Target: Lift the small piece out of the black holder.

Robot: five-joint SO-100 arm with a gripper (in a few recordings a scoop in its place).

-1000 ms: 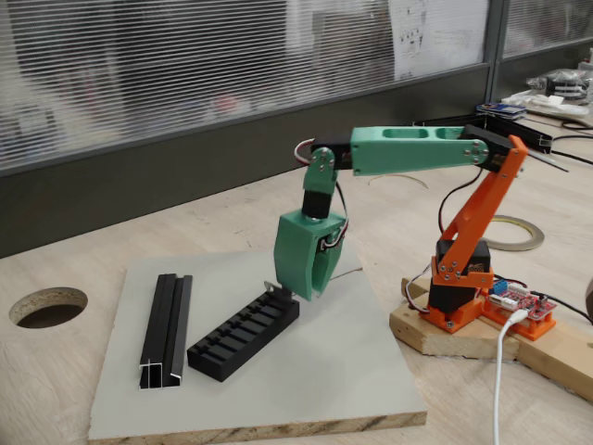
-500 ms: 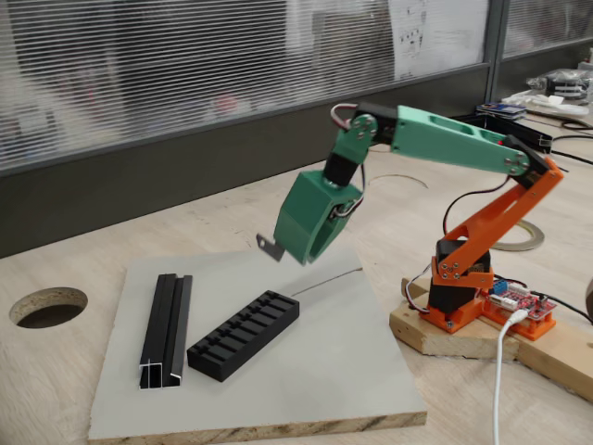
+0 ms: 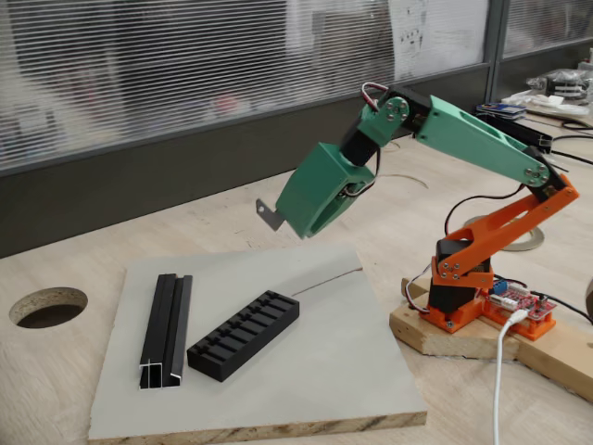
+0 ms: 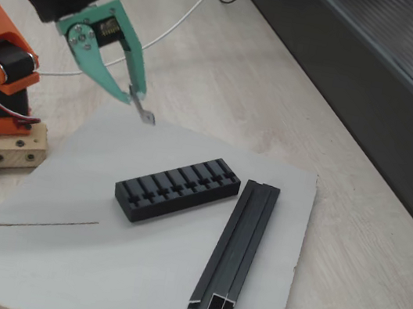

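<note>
The black holder, a slotted block, lies on the grey board; its slots look bare. My green gripper hangs in the air well above and to the right of the holder in a fixed view. It is shut on the small piece, a thin grey bent bracket that sticks out from the fingertips, clear of the holder.
A longer black channel rail with silvery cut ends lies beside the holder on the grey board. A round hole is cut in the wooden table. My orange base stands on a wooden block.
My gripper rose from the far end of the holder, carrying the small piece up and away. The arm has lifted it straight up.
</note>
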